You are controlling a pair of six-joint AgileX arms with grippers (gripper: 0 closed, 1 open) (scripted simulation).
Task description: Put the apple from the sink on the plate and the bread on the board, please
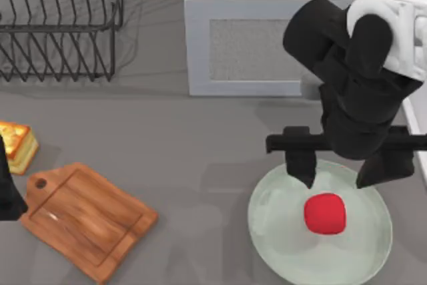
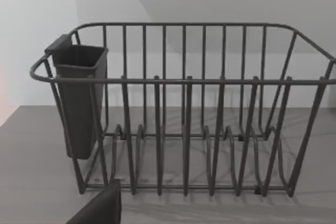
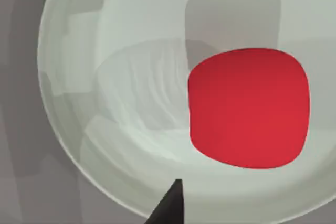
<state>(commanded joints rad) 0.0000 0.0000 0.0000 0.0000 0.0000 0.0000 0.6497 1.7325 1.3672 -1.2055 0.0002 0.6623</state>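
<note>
The red apple (image 1: 325,213) (image 3: 247,108) lies on the pale green plate (image 1: 280,231) (image 3: 121,77) at the front right, slightly right of its centre. My right gripper (image 1: 337,179) hangs open just above the plate's far side, a dark finger on each side and nothing between them; one fingertip (image 3: 170,205) shows in the right wrist view. The toasted bread (image 1: 17,145) rests on the table at the far left, just behind the brown wooden board (image 1: 90,215). My left arm (image 1: 7,195) sits at the left edge beside the bread and board.
A black wire dish rack (image 1: 60,21) (image 2: 184,108) with a dark cutlery cup (image 2: 79,98) stands at the back left. The white unit (image 1: 250,45) fills the back middle. Bare grey table lies between board and plate.
</note>
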